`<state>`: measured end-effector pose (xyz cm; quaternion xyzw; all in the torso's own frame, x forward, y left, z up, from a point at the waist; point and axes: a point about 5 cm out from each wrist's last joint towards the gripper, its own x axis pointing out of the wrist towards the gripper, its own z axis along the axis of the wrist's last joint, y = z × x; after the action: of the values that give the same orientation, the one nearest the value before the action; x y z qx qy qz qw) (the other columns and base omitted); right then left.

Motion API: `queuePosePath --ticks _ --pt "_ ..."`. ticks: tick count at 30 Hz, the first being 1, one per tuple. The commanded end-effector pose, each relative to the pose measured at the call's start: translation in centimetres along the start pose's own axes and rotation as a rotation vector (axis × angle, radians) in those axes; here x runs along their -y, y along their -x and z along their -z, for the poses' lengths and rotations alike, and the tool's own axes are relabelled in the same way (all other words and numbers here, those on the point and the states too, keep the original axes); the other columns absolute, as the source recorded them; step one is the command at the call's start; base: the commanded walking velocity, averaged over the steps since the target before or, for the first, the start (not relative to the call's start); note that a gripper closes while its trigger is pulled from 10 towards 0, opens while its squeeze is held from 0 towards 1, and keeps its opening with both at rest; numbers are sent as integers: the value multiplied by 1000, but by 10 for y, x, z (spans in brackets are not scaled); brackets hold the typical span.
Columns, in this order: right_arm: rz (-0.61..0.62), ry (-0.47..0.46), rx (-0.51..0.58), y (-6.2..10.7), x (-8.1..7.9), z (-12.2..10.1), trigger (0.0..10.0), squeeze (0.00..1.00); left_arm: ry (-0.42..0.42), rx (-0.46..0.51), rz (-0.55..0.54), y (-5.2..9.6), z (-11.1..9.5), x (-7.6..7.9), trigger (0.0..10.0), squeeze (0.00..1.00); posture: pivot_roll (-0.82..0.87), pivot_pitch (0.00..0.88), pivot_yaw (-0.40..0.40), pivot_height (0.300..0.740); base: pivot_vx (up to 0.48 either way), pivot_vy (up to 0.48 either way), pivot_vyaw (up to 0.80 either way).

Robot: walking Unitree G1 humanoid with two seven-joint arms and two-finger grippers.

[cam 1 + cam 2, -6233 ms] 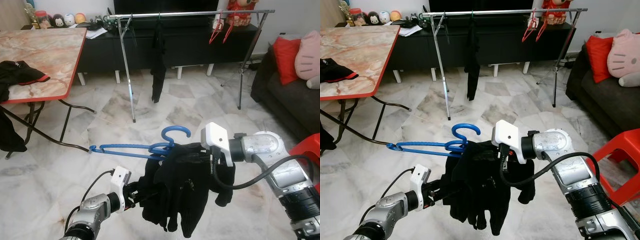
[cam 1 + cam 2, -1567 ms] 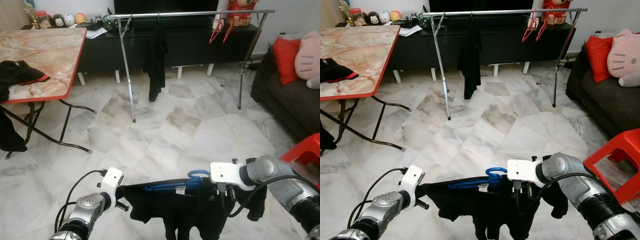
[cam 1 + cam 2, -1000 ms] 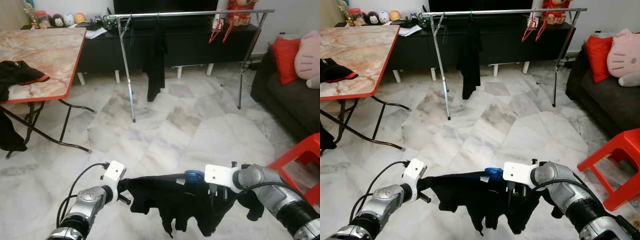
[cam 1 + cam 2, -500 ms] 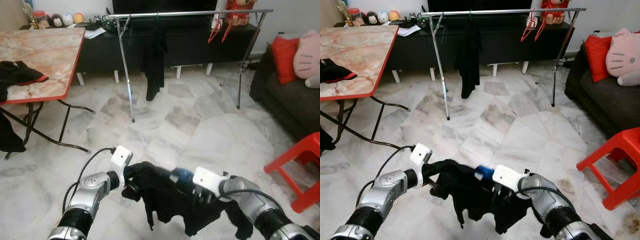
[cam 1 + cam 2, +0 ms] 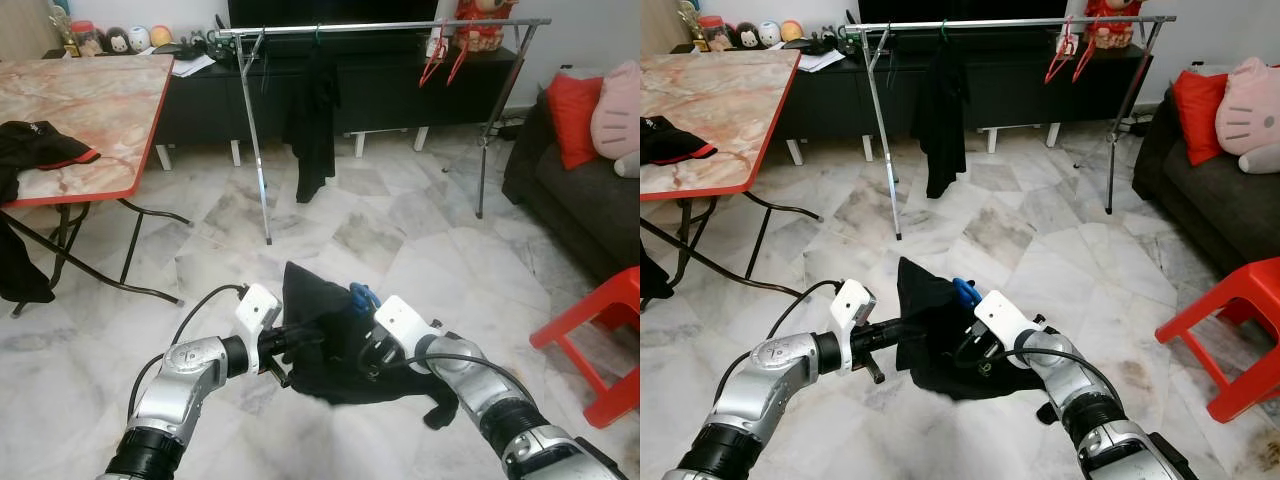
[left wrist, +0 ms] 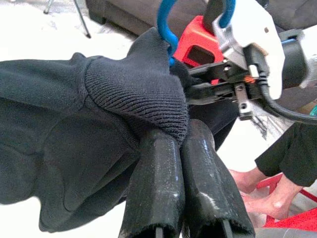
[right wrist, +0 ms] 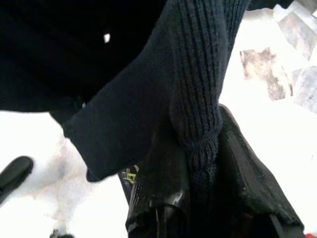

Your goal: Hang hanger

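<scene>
A black garment [image 5: 318,330] on a blue hanger is held low in front of me between both arms. The hanger's blue hook [image 5: 360,296] pokes out of the cloth's top edge and is close by in the left wrist view as the blue hook [image 6: 165,29]. My left gripper [image 5: 291,346] is shut on the garment's ribbed edge [image 6: 143,94]. My right gripper [image 5: 366,351] is shut on a ribbed fold of the same garment [image 7: 198,99]. The silver clothes rack [image 5: 381,27] stands far ahead across the floor.
On the rack hang another black garment [image 5: 312,110] and red hangers [image 5: 441,55]. A red-edged marble table [image 5: 85,110] stands at the left, a dark sofa [image 5: 585,195] and a red stool [image 5: 598,325] at the right. A person's bare feet [image 6: 257,186] are close by.
My left arm has lifted, my right arm has come down, and both have pushed forward. The garment, hanging slack half a second ago, is now bunched up between the grippers with the blue hook lower.
</scene>
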<state>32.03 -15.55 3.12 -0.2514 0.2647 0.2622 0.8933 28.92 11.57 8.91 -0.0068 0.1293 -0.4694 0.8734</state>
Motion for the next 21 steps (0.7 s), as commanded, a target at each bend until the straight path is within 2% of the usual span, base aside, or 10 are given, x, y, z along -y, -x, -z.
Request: queuePosePath --ticks 1,2,3,4,9,12,15,21 --pt "24 -36 52 0 7 -10 0 0 3 10 32 -4 -4 6 10000 0 -37 0 -38 740 0 0 0" --pt "24 -36 52 0 7 -10 0 0 3 10 32 -4 -4 6 10000 0 -37 0 -38 740 0 0 0" --pt "28 -32 56 0 7 -10 0 0 10 18 46 -5 -6 9 10000 569 -36 0 -37 740 0 0 0" --pt "34 -36 61 0 8 -10 0 0 16 24 70 -6 -9 13 10000 1000 -36 0 -36 740 0 0 0" --pt "50 -53 81 0 10 -11 0 0 27 36 118 -8 -12 21 10000 1000 -36 0 -36 740 0 0 0" --pt "71 -103 110 0 12 -14 0 0 32 44 151 -8 -14 27 10000 1000 -36 0 -36 740 0 0 0" --pt "99 -100 140 0 16 -18 0 0 34 44 171 -7 -15 30 10000 1000 -36 0 -36 740 0 0 0" --pt "117 -84 173 2 20 -21 0 0 35 36 157 -2 -16 27 10000 1000 -36 0 -36 740 0 0 0"
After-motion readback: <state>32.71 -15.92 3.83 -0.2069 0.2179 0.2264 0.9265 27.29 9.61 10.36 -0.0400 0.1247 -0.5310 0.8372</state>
